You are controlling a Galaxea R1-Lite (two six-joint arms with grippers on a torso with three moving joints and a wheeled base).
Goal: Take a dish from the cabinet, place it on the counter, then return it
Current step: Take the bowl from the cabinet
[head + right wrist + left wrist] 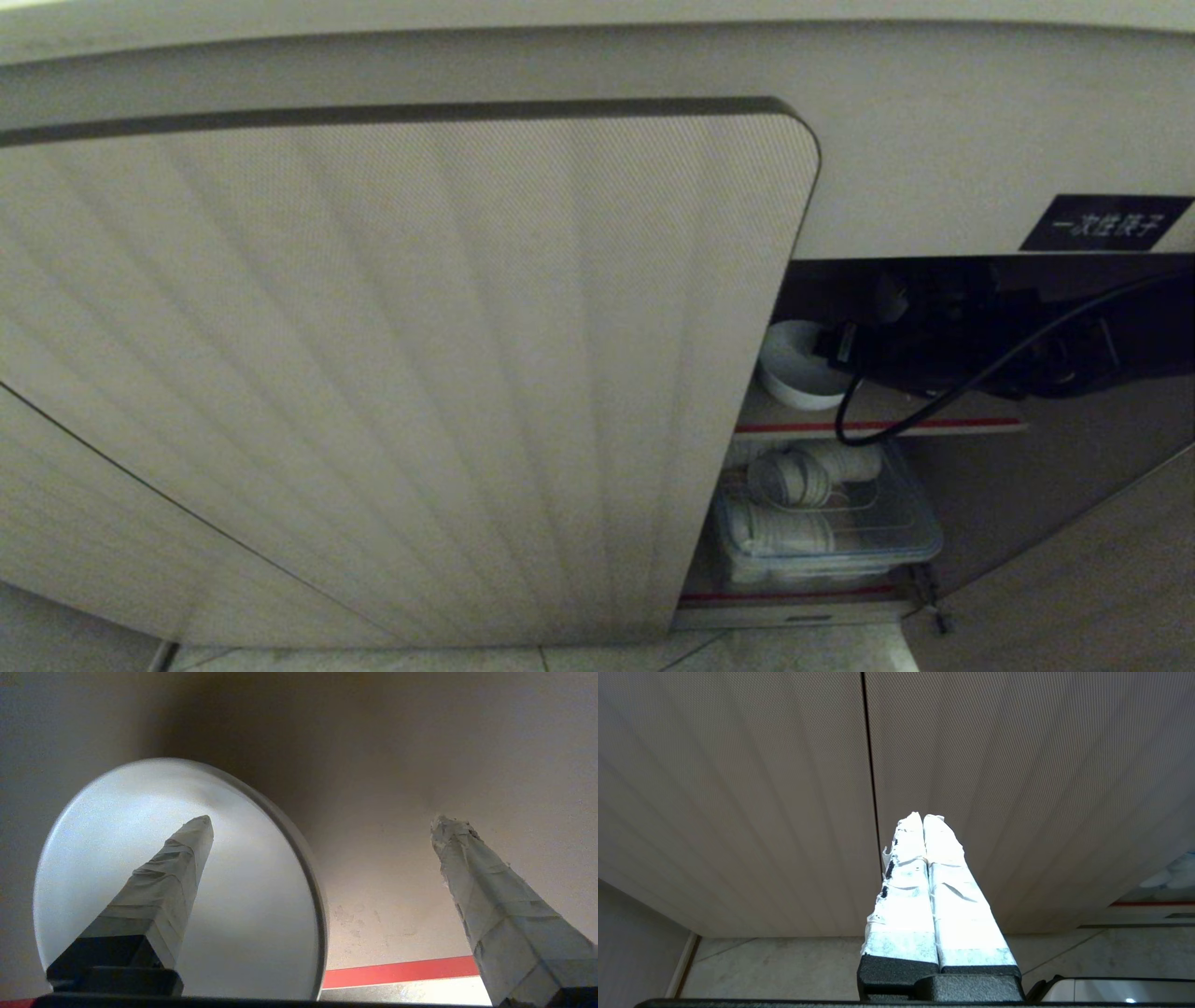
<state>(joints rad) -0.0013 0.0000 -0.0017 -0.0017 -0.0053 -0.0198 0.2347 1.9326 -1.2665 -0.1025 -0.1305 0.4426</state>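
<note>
The dish (794, 369) sits on the upper shelf (934, 420) of the cabinet (934, 168), at the left end of the opening, just behind the edge of the ribbed door (420, 373). In the right wrist view the dish (243, 896) shows as a white round bowl seen from above its rim, standing on the brown shelf floor (387, 896) with the red shelf edge (402, 970) in front of it.

The right gripper (322, 821) is inside the cabinet at the dish. Its taped fingers (490, 896) stand wide apart: one finger is over the bowl's inside, the other is well out to the side over bare shelf, so the near rim of the dish lies between them. Neither finger can be seen pressing on the dish, and it is not lifted. In the head view the right arm (980, 345) is a dark mass reaching in from the right under the cabinet's top, with a black cable (934, 401) looping down in front of the shelf.

Below, on the lower shelf, a clear plastic box (840, 532) holds stacked white items. A small black label (1106, 222) with white characters is fixed above the opening.

The left gripper (923, 817) hangs apart from all this, its white-taped fingers pressed together and empty, pointed toward closed ribbed doors (738, 788) with a thin dark seam between them. Pale floor (784, 966) shows below the doors.
</note>
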